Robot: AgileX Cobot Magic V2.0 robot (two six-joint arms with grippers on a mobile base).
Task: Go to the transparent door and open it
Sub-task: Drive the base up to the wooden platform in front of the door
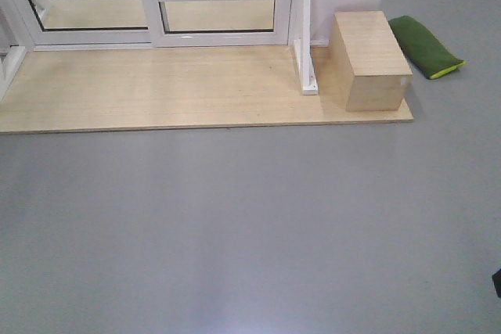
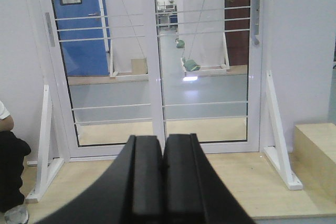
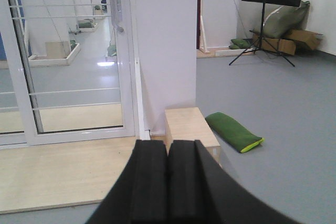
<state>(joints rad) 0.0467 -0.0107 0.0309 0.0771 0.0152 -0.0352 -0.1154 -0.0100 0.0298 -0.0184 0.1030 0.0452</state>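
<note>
Two glass panels [image 2: 105, 87] [image 2: 205, 87], two braced posts [image 2: 44, 145] [image 2: 276, 129], one wooden box [image 1: 372, 56], one platform [image 1: 156, 87].

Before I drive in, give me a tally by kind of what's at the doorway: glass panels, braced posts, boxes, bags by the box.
Glass panels: 2 (transparent door, left panel)
Braced posts: 2 (left post, right post)
Wooden box: 1
Green bag beside the box: 1
Total: 6
</note>
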